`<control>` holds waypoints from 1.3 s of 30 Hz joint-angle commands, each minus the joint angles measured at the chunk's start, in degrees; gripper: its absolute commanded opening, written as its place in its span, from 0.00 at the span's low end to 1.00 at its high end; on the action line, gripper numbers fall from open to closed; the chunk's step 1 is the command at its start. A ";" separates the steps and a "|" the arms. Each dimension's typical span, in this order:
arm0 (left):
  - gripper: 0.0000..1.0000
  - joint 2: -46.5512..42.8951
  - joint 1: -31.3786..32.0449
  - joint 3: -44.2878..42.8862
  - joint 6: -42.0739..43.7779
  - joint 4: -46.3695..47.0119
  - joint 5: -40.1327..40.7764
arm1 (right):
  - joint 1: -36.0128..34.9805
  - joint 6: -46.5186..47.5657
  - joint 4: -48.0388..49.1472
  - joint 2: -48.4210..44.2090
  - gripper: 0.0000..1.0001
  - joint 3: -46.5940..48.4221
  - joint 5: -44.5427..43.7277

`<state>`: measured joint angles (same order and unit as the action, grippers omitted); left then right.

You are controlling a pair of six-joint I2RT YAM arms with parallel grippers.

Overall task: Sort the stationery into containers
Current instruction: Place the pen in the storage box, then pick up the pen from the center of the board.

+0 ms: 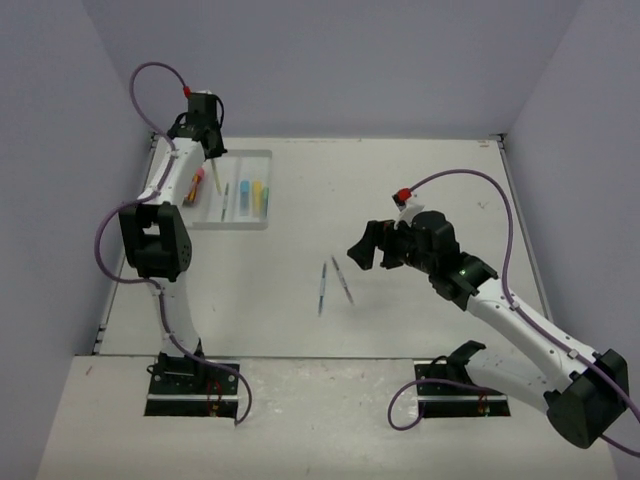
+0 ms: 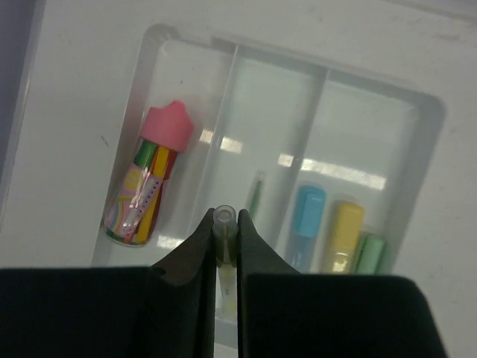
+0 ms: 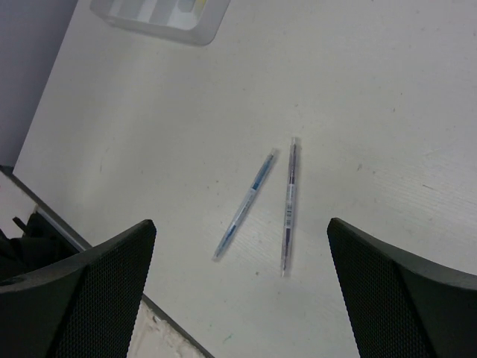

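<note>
Left arm (image 1: pixel 160 215): stretched far along the left wall, wrist turned down over the tray (image 2: pixel 434 127).
Left gripper (image 2: pixel 226 224): jaws pinched tight on a thin pale pen (image 2: pixel 223 261), which runs straight out between the fingers.
Pale pen's place: its tip hangs over the middle of the tray's length, about at the divider between the left and middle bays; contact with the tray cannot be told.
Tray contents: tube (image 2: pixel 149 186) in the left bay, green pen (image 2: pixel 256 195) in the middle, blue (image 2: pixel 305 224), yellow (image 2: pixel 345 235) and green (image 2: pixel 369 253) highlighters side by side in the right.
Right arm (image 1: pixel 520 320): bent inward, wrist reaching to mid-table.
Right gripper (image 3: pixel 240 224): jaws spread wide, holding nothing, hovering above two loose pens.
Loose pens: blue pen (image 3: pixel 246 205) and purple pen (image 3: pixel 289 205) lie flat in a narrow V, near each other, not touching.
Edges: tray sits by the left wall in the far-left corner; the loose pens are well apart from it.
Open room: bare table (image 1: pixel 420 190) all around the two pens.
</note>
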<state>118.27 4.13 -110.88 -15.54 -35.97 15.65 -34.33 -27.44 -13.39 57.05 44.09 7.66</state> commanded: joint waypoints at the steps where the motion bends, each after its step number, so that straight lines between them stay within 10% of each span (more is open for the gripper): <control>1: 0.00 2.99 -0.09 -3.10 5.03 -4.42 3.80 | 0.05 2.21 0.29 1.92 0.99 -1.18 2.68; 10: 0.00 5.76 -0.14 1.37 5.00 -0.42 1.64 | -0.81 2.47 -3.01 14.42 0.87 2.08 3.54; 23: 0.94 4.72 0.06 1.19 3.88 -2.62 -1.68 | -9.44 1.73 -16.02 38.70 0.49 17.98 -14.31; 31: 1.00 -9.30 2.64 5.19 1.42 -1.35 -4.46 | -9.44 0.28 -19.56 47.11 0.30 20.32 -18.08; 35: 1.00 -23.94 2.99 17.25 -2.48 3.46 -10.91 | -9.40 0.39 -19.35 47.27 0.00 20.20 -16.76; 39: 1.00 -37.06 4.19 32.80 -5.81 15.06 -22.80 | -8.87 -0.02 -20.05 43.18 0.00 20.39 -17.15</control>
<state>93.32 7.44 -90.56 -16.43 -33.52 5.24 -43.73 -26.75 -30.48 103.14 63.68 -7.99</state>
